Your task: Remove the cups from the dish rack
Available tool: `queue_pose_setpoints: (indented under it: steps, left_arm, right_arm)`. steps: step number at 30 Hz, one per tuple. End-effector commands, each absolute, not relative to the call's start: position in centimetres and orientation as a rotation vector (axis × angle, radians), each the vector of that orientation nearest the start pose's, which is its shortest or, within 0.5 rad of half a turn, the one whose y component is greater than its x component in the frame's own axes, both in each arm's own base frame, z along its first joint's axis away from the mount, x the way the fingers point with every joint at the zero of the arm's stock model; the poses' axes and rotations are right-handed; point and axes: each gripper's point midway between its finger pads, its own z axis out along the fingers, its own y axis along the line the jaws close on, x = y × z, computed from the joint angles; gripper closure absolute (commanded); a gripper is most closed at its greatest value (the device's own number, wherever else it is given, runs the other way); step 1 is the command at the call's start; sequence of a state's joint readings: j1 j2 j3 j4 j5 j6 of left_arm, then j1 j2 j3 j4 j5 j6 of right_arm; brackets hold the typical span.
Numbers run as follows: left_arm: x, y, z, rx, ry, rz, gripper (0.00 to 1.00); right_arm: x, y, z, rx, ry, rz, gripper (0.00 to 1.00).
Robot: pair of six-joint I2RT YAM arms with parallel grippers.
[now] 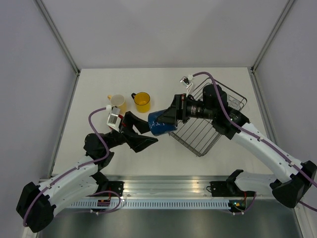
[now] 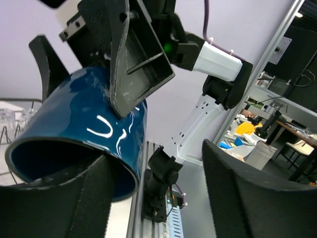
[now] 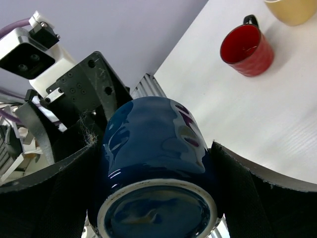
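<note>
Toward the far left of the white table (image 1: 163, 84) stands a pale yellow ceramic mug with a handle (image 1: 118, 102). Just right of it is a bright yellow handled mug (image 1: 142, 101), and both are upright. A glossy red handled mug (image 3: 246, 43) also sits upright on the table, seen only from the right wrist.

The left gripper (image 1: 151, 134) reaches in from the near left with its jaws spread wide and nothing clasped. One black finger (image 2: 59, 198) sits at the mouth of the dark blue glazed mug (image 1: 159, 123), and the other finger stands well clear on the other side. Whether the near finger touches the rim cannot be told.

The blue mug lies on its side in the air, just left of the rack. Its open mouth faces the left gripper and its base faces the right arm. The right gripper (image 1: 167, 119) clamps it, one pad pressed to each side of the body near the base.

To the right stands the large dark wire dish rack (image 1: 195, 134), set askew on the table.
</note>
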State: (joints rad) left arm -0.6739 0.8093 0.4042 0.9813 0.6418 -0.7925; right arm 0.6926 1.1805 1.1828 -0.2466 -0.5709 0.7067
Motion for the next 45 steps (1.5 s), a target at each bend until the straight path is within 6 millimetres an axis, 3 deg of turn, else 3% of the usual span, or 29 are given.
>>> queue_pose_setpoints:
  steps: [1, 6, 8, 9, 11, 14, 17, 18, 21, 29, 31, 33, 34, 35, 36, 37, 39, 45]
  left_arm:
    - [11.0, -26.1, 37.1, 0.654, 0.959, -1.629, 0.31]
    - [11.0, -25.9, 37.5, 0.634, 0.942, -1.619, 0.69]
    - [11.1, -26.0, 37.6, 0.632, 0.941, -1.616, 0.75]
    - [11.1, -26.0, 37.6, 0.633, 0.939, -1.617, 0.86]
    - [11.1, -26.0, 37.7, 0.635, 0.939, -1.613, 0.96]
    - [10.9, -26.0, 37.7, 0.654, 0.935, -1.608, 0.98]
    - [10.5, -26.1, 37.4, 0.692, 0.941, -1.598, 0.98]
    - [10.3, -26.0, 37.4, 0.706, 0.931, -1.587, 0.98]
    - [10.2, -26.0, 36.6, 0.733, 0.952, -1.554, 0.98]
    - [11.3, -25.3, 34.4, 0.758, 1.069, -1.375, 0.98]
    - [12.3, -25.4, 32.9, 0.782, 1.151, -1.299, 0.98]
    - [13.9, -25.3, 32.8, 0.792, 1.205, -1.181, 0.98]
    - [14.6, -25.3, 30.6, 0.804, 1.336, -1.146, 0.98]
    - [15.4, -25.0, 29.9, 0.797, 1.404, -1.094, 0.98]
    - [16.3, -25.1, 30.4, 0.832, 1.417, -1.029, 0.98]
    - [16.7, -24.6, 28.2, 0.829, 1.558, -0.986, 0.98]
    - [18.9, -24.1, 28.3, 0.771, 1.640, -0.881, 0.98]
    - [20.1, -22.9, 27.6, 0.807, 1.752, -0.739, 0.98]
  right_arm:
    - [17.9, 32.6, 38.8, -0.519, 1.788, 1.602, 1.00]
    - [17.1, 33.0, 39.2, -0.539, 1.768, 1.633, 1.00]
    - [16.6, 33.3, 39.4, -0.550, 1.760, 1.650, 1.00]
    - [16.3, 33.3, 39.7, -0.560, 1.743, 1.655, 1.00]
    - [15.7, 33.5, 40.0, -0.577, 1.732, 1.667, 1.00]
    - [15.4, 33.5, 39.7, -0.586, 1.733, 1.668, 1.00]
    - [15.5, 33.1, 39.1, -0.575, 1.729, 1.636, 0.59]
    - [15.8, 32.8, 39.0, -0.556, 1.724, 1.613, 0.34]
    - [16.7, 32.0, 38.5, -0.521, 1.726, 1.514, 0.02]
    - [19.1, 28.8, 37.2, -0.412, 1.751, 1.231, 0.02]
    - [19.7, 27.6, 36.9, -0.379, 1.758, 1.152, 0.02]
    - [19.8, 26.5, 36.6, -0.367, 1.775, 1.088, 0.02]
    - [20.0, 25.7, 36.8, -0.353, 1.764, 1.046, 0.02]
    - [20.0, 25.3, 36.4, -0.356, 1.778, 1.018, 0.02]
    - [19.9, 24.8, 36.5, -0.354, 1.774, 0.999, 0.02]
    - [19.9, 24.4, 36.5, -0.351, 1.774, 0.981, 0.02]
    - [19.8, 23.4, 36.6, -0.344, 1.763, 0.937, 0.02]
    - [19.4, 21.9, 36.4, -0.358, 1.760, 0.872, 0.02]
